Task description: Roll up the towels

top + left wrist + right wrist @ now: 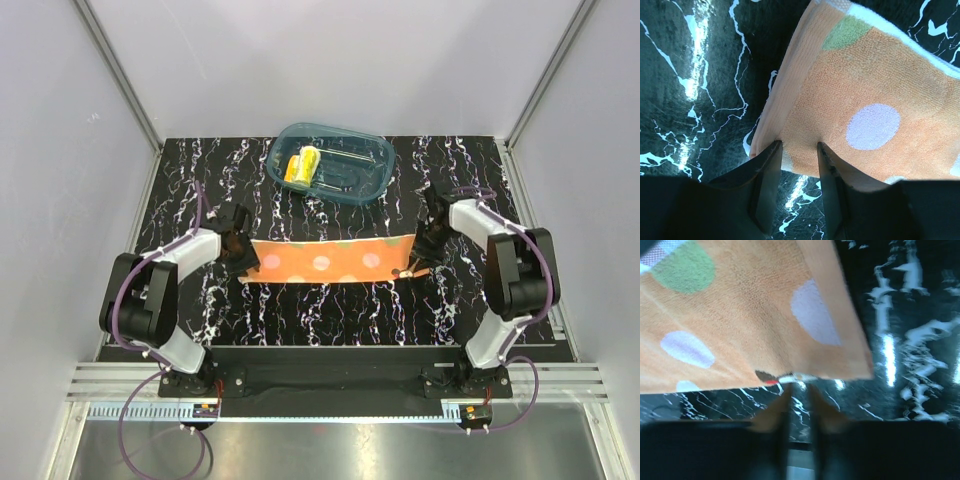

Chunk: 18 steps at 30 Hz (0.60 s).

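The orange towel point(330, 262), with pale and green dots, lies as a long flat strip across the middle of the table. My left gripper point(243, 262) is at its left end. In the left wrist view the fingers point(771, 165) are apart and the tips rest on the towel's near corner point(850, 100). My right gripper point(414, 268) is at the right end. In the blurred right wrist view its fingers point(775, 410) stand a narrow gap apart, tips at the towel's near edge point(755, 320) beside a small tag point(785, 379). The yellow towel point(302, 165) lies rolled in the tub.
The teal translucent tub point(372, 160) stands at the back centre of the black marbled table point(330, 310), just behind the orange towel. Grey walls and metal frame posts close in the table at the back and both sides.
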Each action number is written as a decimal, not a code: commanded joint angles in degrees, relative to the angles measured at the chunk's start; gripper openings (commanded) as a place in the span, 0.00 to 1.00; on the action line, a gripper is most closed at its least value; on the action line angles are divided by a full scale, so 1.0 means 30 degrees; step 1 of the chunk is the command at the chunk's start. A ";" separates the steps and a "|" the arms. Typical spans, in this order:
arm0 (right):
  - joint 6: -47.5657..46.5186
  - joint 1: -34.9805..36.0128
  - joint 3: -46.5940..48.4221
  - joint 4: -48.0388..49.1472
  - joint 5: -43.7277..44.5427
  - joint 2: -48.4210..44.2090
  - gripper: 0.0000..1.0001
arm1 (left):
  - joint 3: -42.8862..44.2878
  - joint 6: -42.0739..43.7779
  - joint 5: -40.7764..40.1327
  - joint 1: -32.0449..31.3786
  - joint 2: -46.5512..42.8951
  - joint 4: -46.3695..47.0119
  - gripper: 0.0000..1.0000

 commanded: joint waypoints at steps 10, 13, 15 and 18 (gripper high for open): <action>0.1668 -0.0360 -0.1149 -0.0482 0.1953 -0.5615 0.61 | 0.3977 0.2695 -0.0861 0.0266 -0.3606 -0.4821 0.54; 0.2079 -0.0622 -0.2470 0.0515 0.1396 -0.6172 0.61 | 0.4740 0.4013 -0.1183 0.0266 -0.4747 -0.5584 0.55; 0.2343 -0.0857 -0.3029 0.1130 0.1044 -0.6407 0.60 | 0.4655 0.5009 -0.1855 0.0266 -0.5218 -0.5820 0.55; 0.2752 -0.1618 -0.4318 0.2564 0.0195 -0.6992 0.59 | 0.3548 0.5860 -0.2852 0.0266 -0.6330 -0.5294 0.55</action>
